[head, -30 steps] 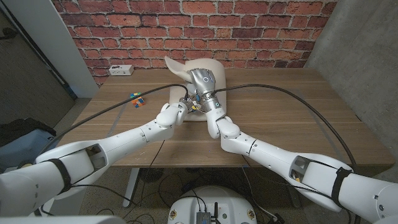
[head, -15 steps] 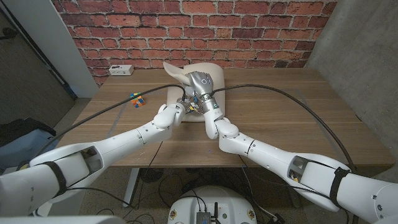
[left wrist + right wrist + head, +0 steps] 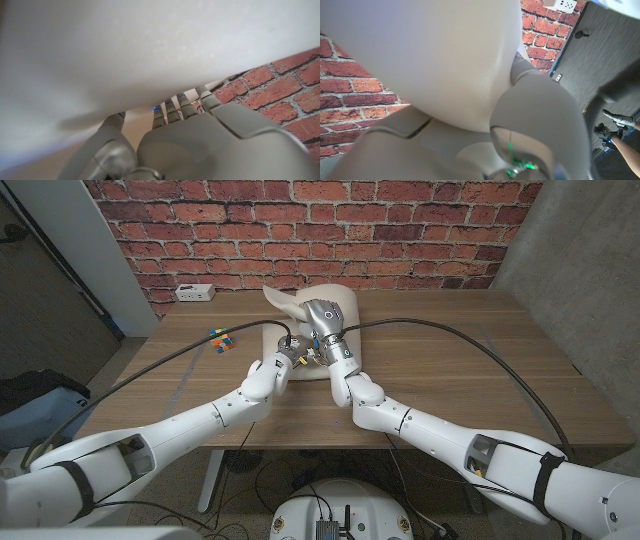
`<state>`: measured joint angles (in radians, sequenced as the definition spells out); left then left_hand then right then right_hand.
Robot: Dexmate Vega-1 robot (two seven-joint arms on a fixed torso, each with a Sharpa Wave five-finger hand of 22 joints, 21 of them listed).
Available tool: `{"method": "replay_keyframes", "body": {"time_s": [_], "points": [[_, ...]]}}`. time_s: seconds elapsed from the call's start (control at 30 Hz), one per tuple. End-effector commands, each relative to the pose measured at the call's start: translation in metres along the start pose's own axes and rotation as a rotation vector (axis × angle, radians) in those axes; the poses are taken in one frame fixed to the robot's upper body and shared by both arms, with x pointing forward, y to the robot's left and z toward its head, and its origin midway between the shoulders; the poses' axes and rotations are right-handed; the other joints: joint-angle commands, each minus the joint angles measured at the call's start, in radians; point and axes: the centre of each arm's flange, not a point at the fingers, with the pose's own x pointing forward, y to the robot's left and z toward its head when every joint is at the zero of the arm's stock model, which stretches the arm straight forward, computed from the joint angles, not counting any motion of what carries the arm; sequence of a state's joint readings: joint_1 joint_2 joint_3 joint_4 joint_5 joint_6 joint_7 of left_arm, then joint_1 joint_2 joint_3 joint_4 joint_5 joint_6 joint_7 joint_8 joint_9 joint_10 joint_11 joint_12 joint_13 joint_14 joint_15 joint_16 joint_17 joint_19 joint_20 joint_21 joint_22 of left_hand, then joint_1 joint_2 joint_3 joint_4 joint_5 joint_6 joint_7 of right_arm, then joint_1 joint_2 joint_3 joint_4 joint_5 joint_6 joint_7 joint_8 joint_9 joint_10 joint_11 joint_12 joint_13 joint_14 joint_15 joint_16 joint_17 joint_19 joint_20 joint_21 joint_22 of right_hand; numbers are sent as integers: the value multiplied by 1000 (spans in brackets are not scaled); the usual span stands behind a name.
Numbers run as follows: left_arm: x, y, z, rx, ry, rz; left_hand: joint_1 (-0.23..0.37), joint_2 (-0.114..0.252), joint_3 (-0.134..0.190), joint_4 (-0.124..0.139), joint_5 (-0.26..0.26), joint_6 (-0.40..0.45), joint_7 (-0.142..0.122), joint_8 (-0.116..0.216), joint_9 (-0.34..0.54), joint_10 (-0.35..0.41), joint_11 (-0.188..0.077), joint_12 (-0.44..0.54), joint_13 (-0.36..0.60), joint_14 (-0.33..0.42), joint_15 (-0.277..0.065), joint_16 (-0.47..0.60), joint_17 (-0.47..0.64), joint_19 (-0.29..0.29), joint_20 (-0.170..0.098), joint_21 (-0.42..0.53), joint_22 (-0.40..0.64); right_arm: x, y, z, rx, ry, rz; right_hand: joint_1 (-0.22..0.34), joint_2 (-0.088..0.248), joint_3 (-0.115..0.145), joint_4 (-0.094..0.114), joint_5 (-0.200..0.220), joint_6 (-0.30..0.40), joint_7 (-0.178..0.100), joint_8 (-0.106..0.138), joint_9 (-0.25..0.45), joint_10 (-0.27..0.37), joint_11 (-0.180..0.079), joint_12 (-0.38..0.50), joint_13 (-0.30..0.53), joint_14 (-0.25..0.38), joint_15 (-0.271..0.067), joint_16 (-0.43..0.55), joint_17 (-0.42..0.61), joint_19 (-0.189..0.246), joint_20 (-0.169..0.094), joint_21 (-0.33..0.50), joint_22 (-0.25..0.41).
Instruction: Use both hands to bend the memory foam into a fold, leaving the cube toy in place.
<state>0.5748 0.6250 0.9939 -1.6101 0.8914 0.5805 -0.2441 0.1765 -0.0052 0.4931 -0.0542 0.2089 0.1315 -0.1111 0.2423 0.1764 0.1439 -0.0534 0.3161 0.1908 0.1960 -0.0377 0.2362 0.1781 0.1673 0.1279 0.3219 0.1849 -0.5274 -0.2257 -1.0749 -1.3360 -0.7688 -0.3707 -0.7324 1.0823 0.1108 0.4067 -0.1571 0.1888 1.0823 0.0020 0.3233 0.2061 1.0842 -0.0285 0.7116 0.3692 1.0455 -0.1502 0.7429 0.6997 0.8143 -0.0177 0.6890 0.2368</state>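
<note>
The beige memory foam (image 3: 345,295) lies at the back middle of the wooden table (image 3: 450,380), with its left part curled up off the surface. My right hand (image 3: 322,315) grips the raised foam from the near side. My left hand (image 3: 287,352) is at the foam's near left edge, fingers over it. In the left wrist view the foam (image 3: 125,50) covers my left hand's (image 3: 200,140) fingertips. The right wrist view has the foam (image 3: 435,50) bulging over my right hand (image 3: 535,120). The multicoloured cube toy (image 3: 220,340) sits on the table left of the foam, apart from both hands.
A white power strip (image 3: 195,292) lies at the back left by the brick wall. Black cables (image 3: 440,328) arc over the table from each arm. Bare wood stretches right of the foam and along the front edge.
My left hand has shifted slightly left, and the left forearm has turned. The foam's lifted left flap stays up. The cube toy has not moved.
</note>
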Motion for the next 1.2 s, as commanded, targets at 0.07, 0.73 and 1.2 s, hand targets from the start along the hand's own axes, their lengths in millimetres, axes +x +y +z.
{"method": "replay_keyframes", "body": {"time_s": [0.07,0.73,1.2], "points": [[-43,31,-18,-66,107,539,-1,31,19,-24,-7,138,17,17,6,146,7,30,12,129,-12,21,6,66,-18,13,6,-4,2,-5,-34,12,11,13,7,3,4,5,11,-3,-5,2,4,3,0,5,30,-62,-4,6,-9,-1,9,2],[-119,12,-34,-276,66,1051,230,147,69,-121,-36,784,187,248,94,720,13,319,209,676,-43,360,270,361,-64,178,71,-3,8,3,-70,-23,35,13,4,5,4,5,16,-3,-11,3,6,4,-3,7,33,-61,-14,13,-17,-1,26,0],[-161,3,-48,-436,-15,1332,330,197,28,-55,-29,835,237,498,393,824,17,696,770,730,-18,776,785,385,-47,426,252,-6,19,19,-92,-87,69,14,3,6,3,5,18,-3,-17,4,9,3,-5,10,36,-62,-22,19,-24,-1,41,-2]]}}
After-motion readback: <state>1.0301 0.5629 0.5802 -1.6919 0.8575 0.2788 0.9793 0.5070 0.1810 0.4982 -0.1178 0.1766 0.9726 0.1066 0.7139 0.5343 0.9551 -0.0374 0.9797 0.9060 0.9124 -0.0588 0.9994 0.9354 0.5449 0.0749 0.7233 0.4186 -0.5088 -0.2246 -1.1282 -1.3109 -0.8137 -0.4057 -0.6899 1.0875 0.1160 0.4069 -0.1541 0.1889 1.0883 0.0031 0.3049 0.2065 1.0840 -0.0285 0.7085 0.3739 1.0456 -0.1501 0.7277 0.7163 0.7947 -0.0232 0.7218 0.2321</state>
